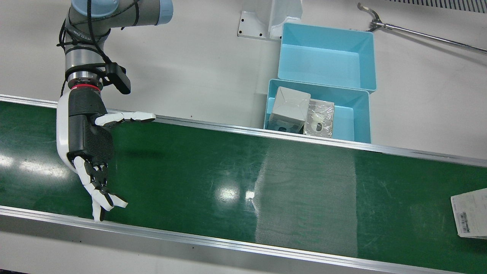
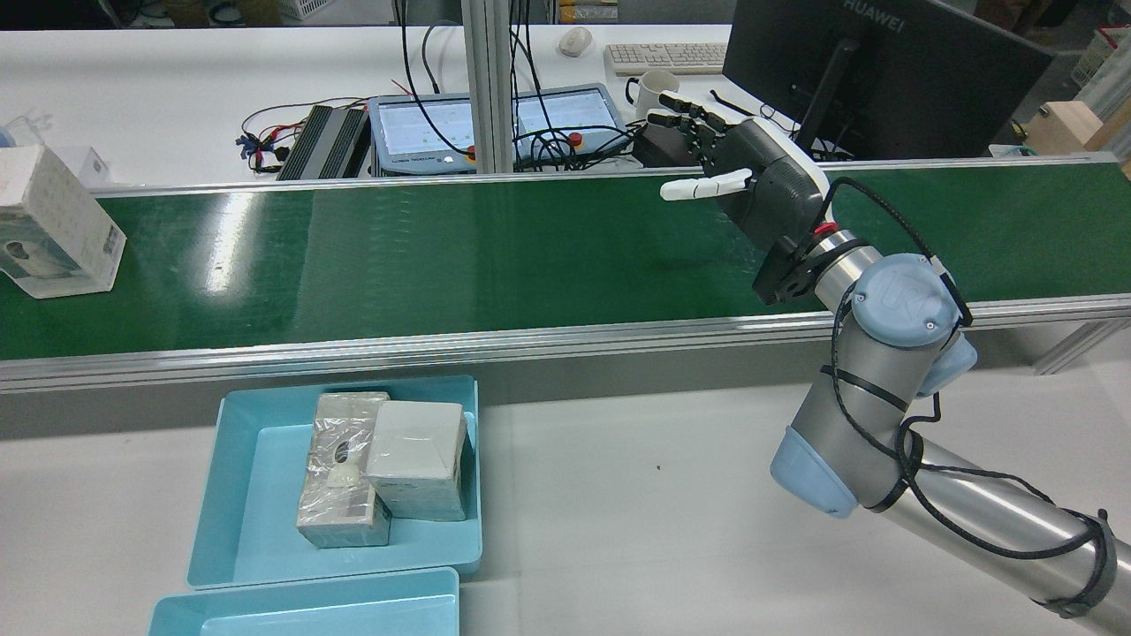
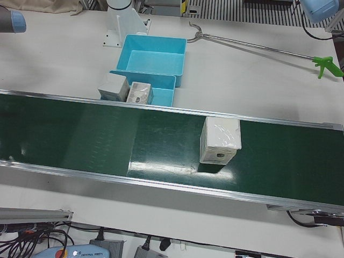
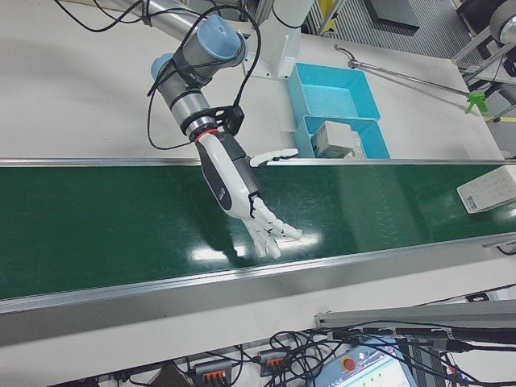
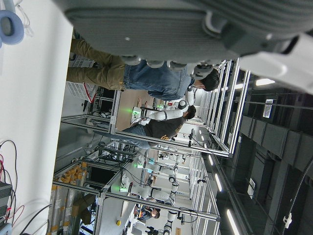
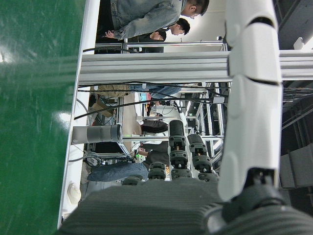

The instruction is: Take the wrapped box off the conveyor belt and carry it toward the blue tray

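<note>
The white plastic-wrapped box [image 3: 220,140] lay untouched on the green conveyor belt [image 1: 236,182], well apart from the right hand [image 1: 89,146], whose fingers [image 1: 99,198] were spread, holding nothing; nothing had been picked.

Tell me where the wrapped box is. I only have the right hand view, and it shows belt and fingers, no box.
Observer: The box stands on the belt, far from the right hand, beyond the trays as seen from the hand.
Operator: Describe the trays.
Observer: Two blue trays sit on the robot's side of the belt. The near tray already holds two boxes; the far tray holds nothing.
Operator: Report what else lies near them.
Observer: A long grabber tool lies on the table just past the far tray, clear of the belt.
</note>
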Controlling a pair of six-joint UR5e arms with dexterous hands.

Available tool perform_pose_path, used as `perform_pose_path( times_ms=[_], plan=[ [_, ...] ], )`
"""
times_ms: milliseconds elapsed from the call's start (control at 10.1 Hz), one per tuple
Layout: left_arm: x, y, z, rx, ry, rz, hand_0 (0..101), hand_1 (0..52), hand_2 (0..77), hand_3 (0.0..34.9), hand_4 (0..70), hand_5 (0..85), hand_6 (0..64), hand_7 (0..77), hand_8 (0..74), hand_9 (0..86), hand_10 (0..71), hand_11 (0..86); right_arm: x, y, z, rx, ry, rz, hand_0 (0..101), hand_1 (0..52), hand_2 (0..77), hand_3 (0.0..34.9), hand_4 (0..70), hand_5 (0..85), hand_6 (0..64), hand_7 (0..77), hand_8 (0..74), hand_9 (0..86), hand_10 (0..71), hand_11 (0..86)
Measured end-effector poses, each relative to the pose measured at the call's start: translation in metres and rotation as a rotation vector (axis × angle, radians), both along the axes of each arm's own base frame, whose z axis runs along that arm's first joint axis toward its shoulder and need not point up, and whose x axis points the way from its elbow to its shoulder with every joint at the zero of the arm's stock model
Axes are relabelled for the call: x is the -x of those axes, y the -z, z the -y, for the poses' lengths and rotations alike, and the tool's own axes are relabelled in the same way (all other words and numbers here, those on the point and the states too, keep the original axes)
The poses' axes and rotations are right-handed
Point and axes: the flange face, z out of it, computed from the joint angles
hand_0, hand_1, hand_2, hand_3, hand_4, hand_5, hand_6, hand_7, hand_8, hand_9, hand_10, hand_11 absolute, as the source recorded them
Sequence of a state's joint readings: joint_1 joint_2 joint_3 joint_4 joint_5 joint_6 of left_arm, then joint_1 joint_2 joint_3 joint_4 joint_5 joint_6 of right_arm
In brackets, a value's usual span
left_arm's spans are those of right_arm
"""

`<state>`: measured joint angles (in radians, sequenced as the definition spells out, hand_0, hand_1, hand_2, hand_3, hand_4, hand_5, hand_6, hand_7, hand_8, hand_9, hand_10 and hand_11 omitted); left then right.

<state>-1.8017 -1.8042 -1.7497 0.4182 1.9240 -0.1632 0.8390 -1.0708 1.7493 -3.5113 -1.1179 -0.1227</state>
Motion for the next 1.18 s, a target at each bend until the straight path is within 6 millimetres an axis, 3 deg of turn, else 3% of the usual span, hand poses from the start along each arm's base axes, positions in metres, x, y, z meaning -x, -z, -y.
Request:
perform_pose_path(
  times_ms=[1184],
  plan=[
    [0.0000, 0.0000, 0.0000, 0.000, 0.000, 0.000, 0, 0.0, 0.5, 0.0, 0.0, 1.1, 0.5, 0.5, 0.5, 0.0, 0.5, 0.0, -0.0034, -0.0002, 0.0010, -0.001, -0.004, 0.002, 48, 13.6, 9.3, 0.0, 13.1, 12.5, 7.6, 21.3, 2.7, 6.0, 0.0, 1.1]
  ],
)
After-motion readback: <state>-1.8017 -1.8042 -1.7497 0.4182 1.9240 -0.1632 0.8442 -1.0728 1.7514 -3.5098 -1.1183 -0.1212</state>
